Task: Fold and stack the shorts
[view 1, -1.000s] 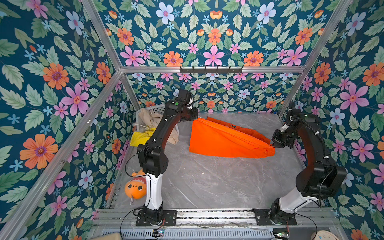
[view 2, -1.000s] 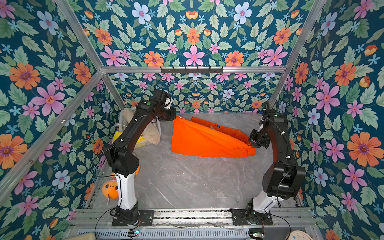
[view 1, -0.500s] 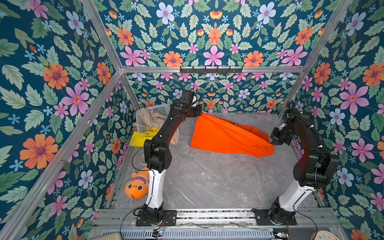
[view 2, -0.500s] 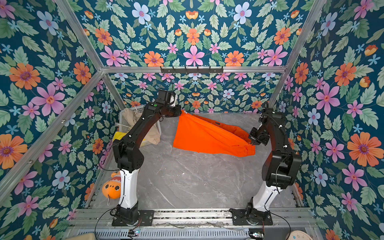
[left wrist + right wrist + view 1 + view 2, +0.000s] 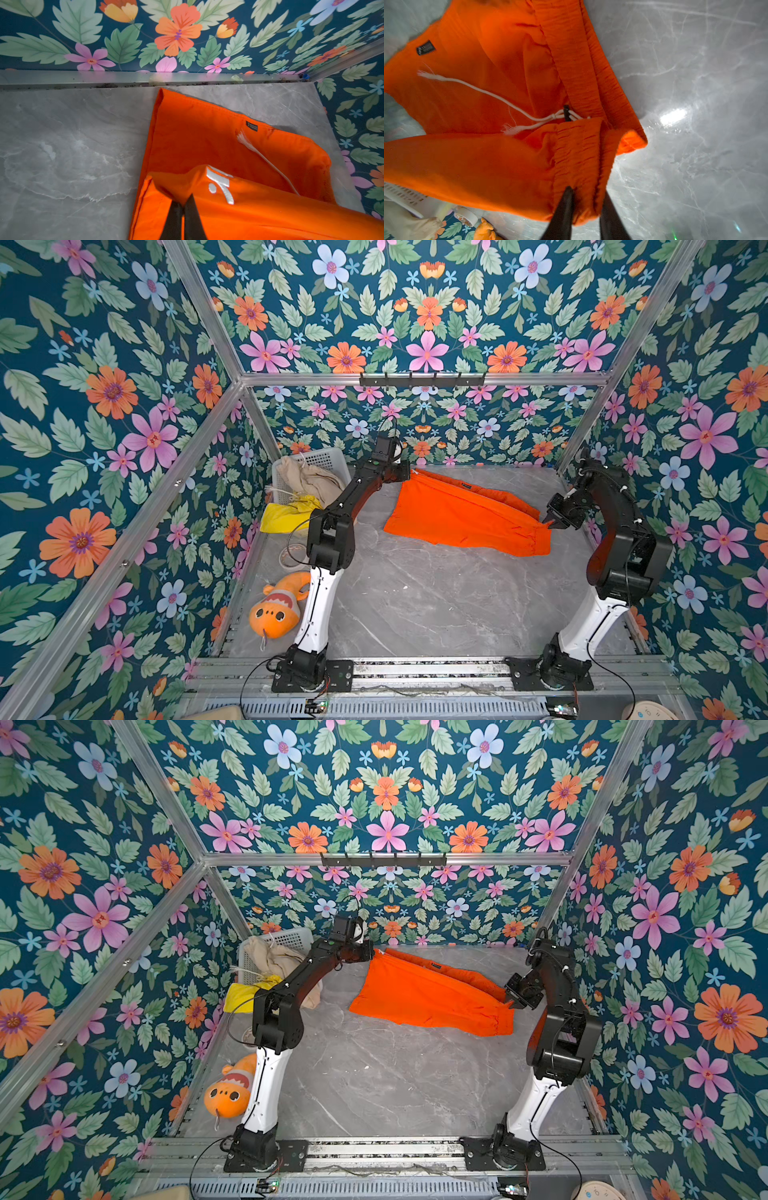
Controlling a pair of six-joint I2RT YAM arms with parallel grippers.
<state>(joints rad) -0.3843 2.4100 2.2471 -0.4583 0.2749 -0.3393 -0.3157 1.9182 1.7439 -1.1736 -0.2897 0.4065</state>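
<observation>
The bright orange shorts (image 5: 465,518) (image 5: 428,998) lie stretched across the back of the grey table, folded lengthwise. My left gripper (image 5: 409,476) (image 5: 182,204) is shut on a leg hem corner, held well above the table near the back wall. My right gripper (image 5: 546,524) (image 5: 587,191) is at the elastic waistband end. Its fingers stand apart with the waistband loose between them. A white drawstring (image 5: 492,95) trails over the cloth. The beige shorts (image 5: 311,481) lie in the basket. The yellow shorts (image 5: 291,514) hang over the basket's front.
A white perforated basket (image 5: 324,456) (image 5: 291,937) stands in the back left corner. An orange plush fish (image 5: 276,610) (image 5: 230,1090) lies at the front left by the left arm's base. A tape roll (image 5: 291,556) sits between them. The back wall rail (image 5: 124,78) is close behind the shorts.
Both arms lowered the orange shorts, and the cloth settled lower onto the table. The right gripper's fingers have parted from the waistband. The left grip holds.
</observation>
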